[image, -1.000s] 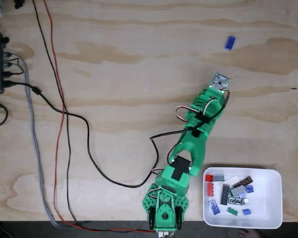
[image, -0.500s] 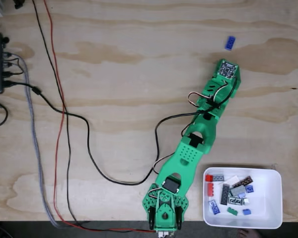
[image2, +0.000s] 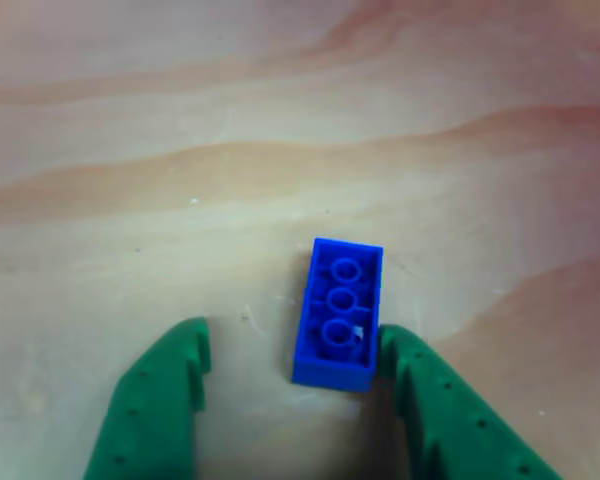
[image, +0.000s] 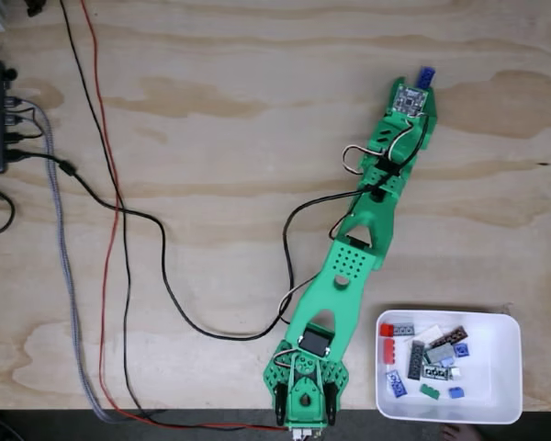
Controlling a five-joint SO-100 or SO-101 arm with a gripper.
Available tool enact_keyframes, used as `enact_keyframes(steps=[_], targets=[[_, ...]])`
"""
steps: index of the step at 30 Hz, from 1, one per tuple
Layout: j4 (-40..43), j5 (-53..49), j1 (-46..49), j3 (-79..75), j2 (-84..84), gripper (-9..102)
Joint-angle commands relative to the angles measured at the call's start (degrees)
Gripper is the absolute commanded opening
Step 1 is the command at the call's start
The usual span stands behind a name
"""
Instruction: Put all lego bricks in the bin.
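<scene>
Between my two green fingers (image2: pixel 165 400), partly open, lies a blue lego brick (image2: pixel 338 312) on the plywood table (image2: pixel 130 200), hollow underside up. It sits close against my right-hand finger in the other view and well clear of the left one, reaching past both tips. My pincer (image2: pixel 290 345) holds nothing. Seen from the fixed view, my pincer (image: pixel 421 87) is stretched out over that brick (image: pixel 426 76), and far behind it, beside my base, the white bin (image: pixel 496 386) holds the other lego bricks (image: pixel 422 363).
</scene>
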Motion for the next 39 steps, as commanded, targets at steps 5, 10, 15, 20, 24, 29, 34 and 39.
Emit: enact_keyframes(steps=[5, 10, 15, 20, 24, 29, 34, 39], targets=[[8.5, 0.5, 0.6, -13.0, -2.9, 0], [19.6, 12.3, 1.6, 2.5, 20.4, 0], [75.1, 21.5, 2.5, 6.2, 58.9, 0], [106.9, 22.9, 13.6, 13.0, 82.2, 0], [110.1, 11.7, 32.3, 23.3, 93.4, 0], [105.9, -2.9, 49.8, 34.3, 100.6, 0], [103.8, -9.1, 57.5, 37.8, 101.8, 0], [98.6, -13.9, 62.0, 46.3, 103.4, 0]])
